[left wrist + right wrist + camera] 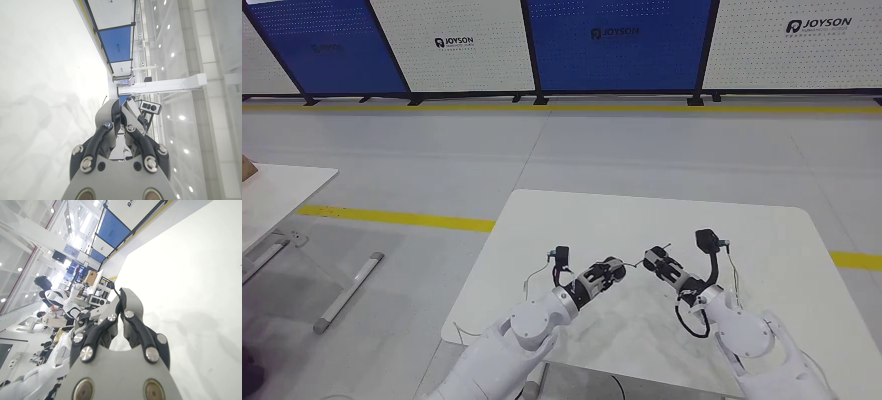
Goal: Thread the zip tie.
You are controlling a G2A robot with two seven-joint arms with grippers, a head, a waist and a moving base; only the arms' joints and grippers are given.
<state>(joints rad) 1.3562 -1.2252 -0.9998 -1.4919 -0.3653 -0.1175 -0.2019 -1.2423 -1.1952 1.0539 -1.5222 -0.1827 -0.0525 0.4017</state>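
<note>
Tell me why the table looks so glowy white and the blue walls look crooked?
Left wrist view: the table glares to plain white, and ceiling lights show as bright dots. Right wrist view: the wide lens bends the table's edge and tilts the blue panels. Top view: light is even, lines straighter.

**Strap swallowed by the grip**

The zip tie (112, 286) shows its head beyond the right claw (120, 298), and its strap vanishes between the pressed fingers. Past the left claw (118, 107) a thin tip pokes out. From above, the threading is too small to tell.

White arms (532, 325), grey fingers (132, 302), black linkages (140, 328)
</note>
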